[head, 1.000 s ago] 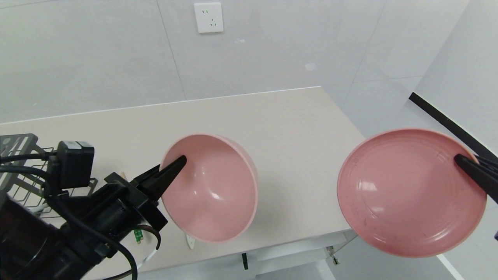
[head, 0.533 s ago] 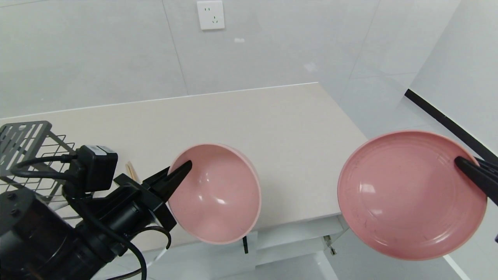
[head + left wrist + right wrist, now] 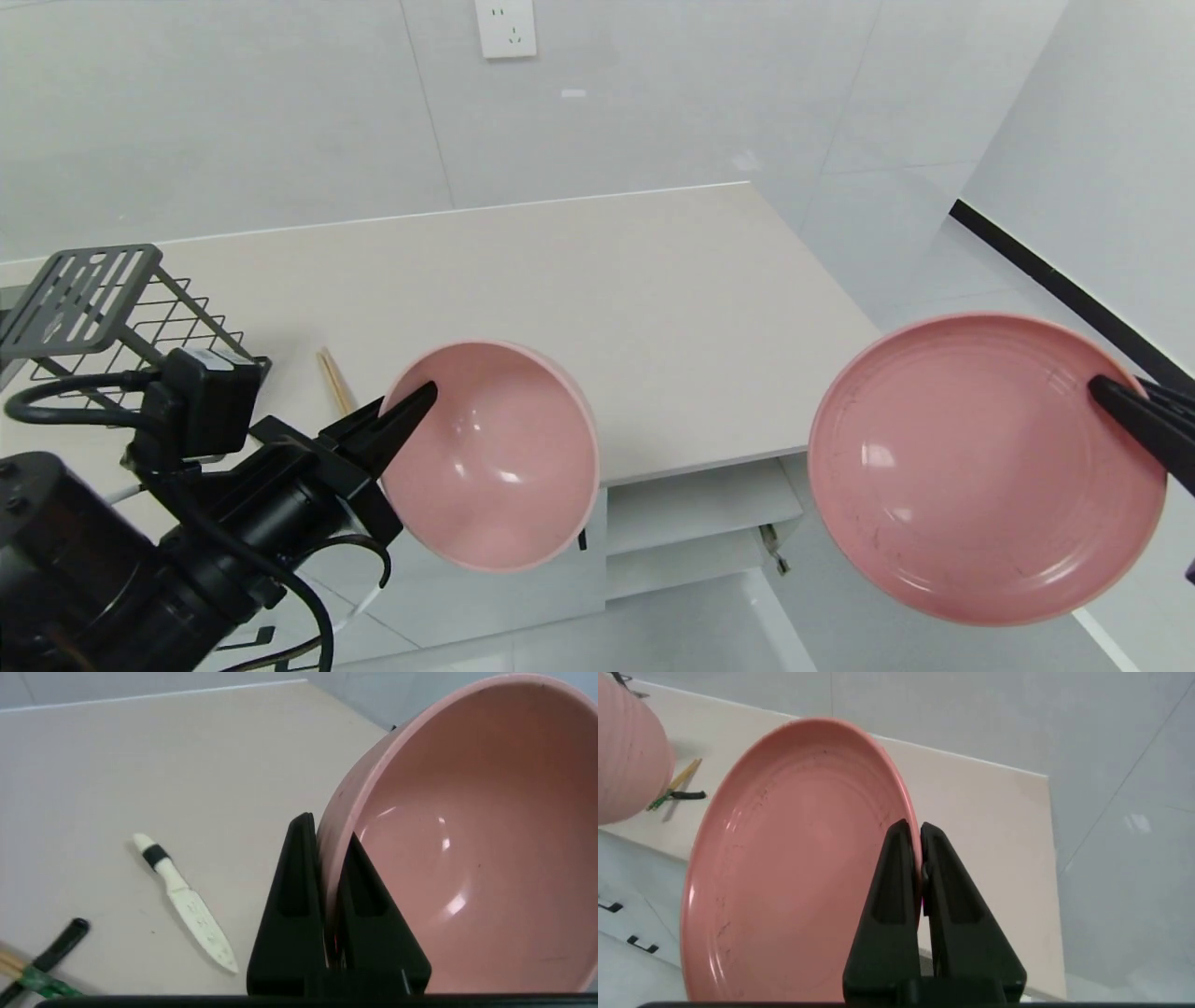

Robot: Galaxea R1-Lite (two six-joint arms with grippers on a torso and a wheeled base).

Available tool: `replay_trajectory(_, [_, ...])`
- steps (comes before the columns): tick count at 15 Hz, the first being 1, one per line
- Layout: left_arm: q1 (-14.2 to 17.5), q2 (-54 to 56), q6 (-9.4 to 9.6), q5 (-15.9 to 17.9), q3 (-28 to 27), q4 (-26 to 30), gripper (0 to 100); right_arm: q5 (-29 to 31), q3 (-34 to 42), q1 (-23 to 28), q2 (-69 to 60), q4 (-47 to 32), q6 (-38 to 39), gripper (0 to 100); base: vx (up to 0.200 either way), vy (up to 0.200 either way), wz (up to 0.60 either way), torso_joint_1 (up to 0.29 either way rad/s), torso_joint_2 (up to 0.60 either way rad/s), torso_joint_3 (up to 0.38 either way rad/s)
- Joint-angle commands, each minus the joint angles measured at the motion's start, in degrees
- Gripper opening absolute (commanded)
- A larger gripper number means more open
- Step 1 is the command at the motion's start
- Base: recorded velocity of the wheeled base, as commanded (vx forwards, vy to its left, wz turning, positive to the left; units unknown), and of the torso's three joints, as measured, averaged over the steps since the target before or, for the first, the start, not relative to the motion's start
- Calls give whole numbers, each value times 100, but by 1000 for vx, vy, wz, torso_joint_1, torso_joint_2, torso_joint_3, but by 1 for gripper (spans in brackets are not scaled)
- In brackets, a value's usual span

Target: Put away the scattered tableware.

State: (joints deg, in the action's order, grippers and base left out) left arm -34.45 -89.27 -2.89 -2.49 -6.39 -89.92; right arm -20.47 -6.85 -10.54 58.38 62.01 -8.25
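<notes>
The left arm (image 3: 187, 551) is sitting low at the left, its left pincer (image 3: 425, 392) pinching the pink bowl (image 3: 495, 457) by the rim, one finger inside, one outside. The right pincer (image 3: 1106, 387) is clamping the pink plate (image 3: 971, 467) by its rim, holding it aloft, tilted.

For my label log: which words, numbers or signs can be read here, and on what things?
No text can be read.
White sticker on the left arm's camera: too small to read.
Marks on the blade of the small knife: too blurred to read.
</notes>
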Motion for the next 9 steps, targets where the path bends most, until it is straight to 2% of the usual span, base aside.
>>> replay_trajectory(1, [17,24,-1,3,76,-8,0,-1,8,-9,15,-5,-1,0,0,0,0,0,0,0])
replay_trajectory(5, [9,68,-1,3,85,-8,0,-1,8,0,15,-5,-1,0,0,0,0,0,0,0])
replay_trajectory(9, [0,68,-10,3,85,-8,0,-1,0,0,15,-5,-1,0,-200,0,0,10,6,-1])
